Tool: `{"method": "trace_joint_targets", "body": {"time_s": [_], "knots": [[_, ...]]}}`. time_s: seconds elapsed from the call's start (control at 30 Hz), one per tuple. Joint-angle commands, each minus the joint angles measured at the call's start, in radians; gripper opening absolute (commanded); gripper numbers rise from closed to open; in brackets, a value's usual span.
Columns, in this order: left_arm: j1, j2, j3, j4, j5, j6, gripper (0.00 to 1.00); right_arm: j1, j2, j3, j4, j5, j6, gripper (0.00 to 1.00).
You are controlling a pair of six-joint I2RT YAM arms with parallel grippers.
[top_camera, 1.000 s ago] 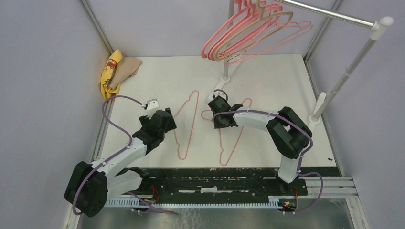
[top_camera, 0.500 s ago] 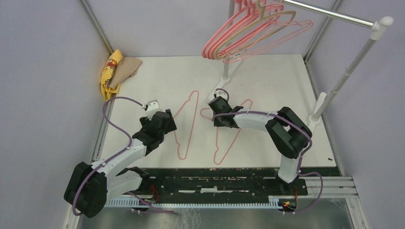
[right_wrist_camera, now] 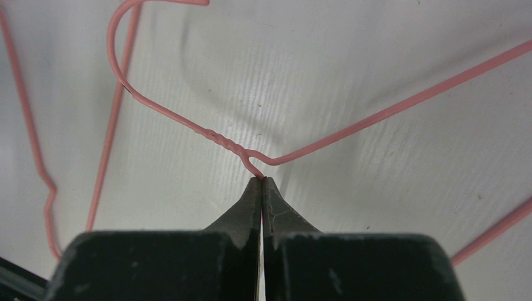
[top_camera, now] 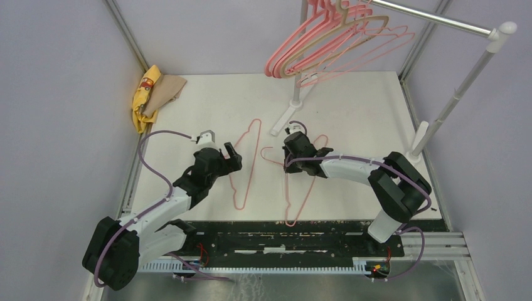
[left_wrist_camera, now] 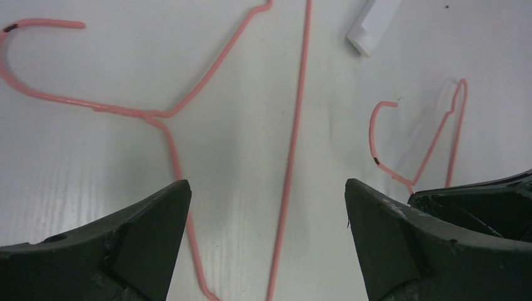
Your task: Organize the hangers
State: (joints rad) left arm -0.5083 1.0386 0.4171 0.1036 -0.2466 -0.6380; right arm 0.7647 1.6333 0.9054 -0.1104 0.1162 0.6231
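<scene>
Top view: two thin pink wire hangers lay flat on the table (top_camera: 357,106), the left wire hanger (top_camera: 244,168) and the right wire hanger (top_camera: 302,191). A bunch of pink and beige hangers (top_camera: 326,47), count unclear, hung on the rail (top_camera: 433,20). Two cloths (top_camera: 154,93) lay in the far-left corner. The left arm had moved further toward the middle than a second before.
Left wrist view: the left gripper (left_wrist_camera: 266,188) was spread wide and empty over the left wire hanger.
Right wrist view: the right gripper (right_wrist_camera: 261,182) was pinched tight on the base of the right wire hanger's neck.

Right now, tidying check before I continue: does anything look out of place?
The left wire hanger and right wire hanger lie flat on the table, not on the rail with the other hangers; the right gripper pinches the right one's neck.
</scene>
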Motion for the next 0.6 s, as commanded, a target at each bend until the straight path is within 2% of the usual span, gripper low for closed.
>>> {"method": "trace_joint_targets", "body": {"time_s": [0.0,0.27,0.43,0.47,0.57], "knots": [[-0.005,0.049,-0.019,0.202,0.121,-0.099,0.99,0.001,-0.053,-0.018,0.050,-0.032,0.002,0.01],[-0.006,0.158,-0.007,0.356,0.178,-0.159,0.99,0.005,-0.041,-0.029,0.074,-0.058,0.016,0.01],[-0.012,0.227,0.007,0.362,0.172,-0.176,0.99,0.012,-0.043,-0.006,0.025,-0.045,0.001,0.01],[-0.012,0.238,0.006,0.366,0.171,-0.181,0.99,0.014,-0.037,0.001,0.010,-0.037,-0.006,0.04],[-0.013,0.263,0.005,0.381,0.184,-0.191,0.99,0.022,0.004,0.025,-0.040,-0.025,-0.012,0.22]]}}
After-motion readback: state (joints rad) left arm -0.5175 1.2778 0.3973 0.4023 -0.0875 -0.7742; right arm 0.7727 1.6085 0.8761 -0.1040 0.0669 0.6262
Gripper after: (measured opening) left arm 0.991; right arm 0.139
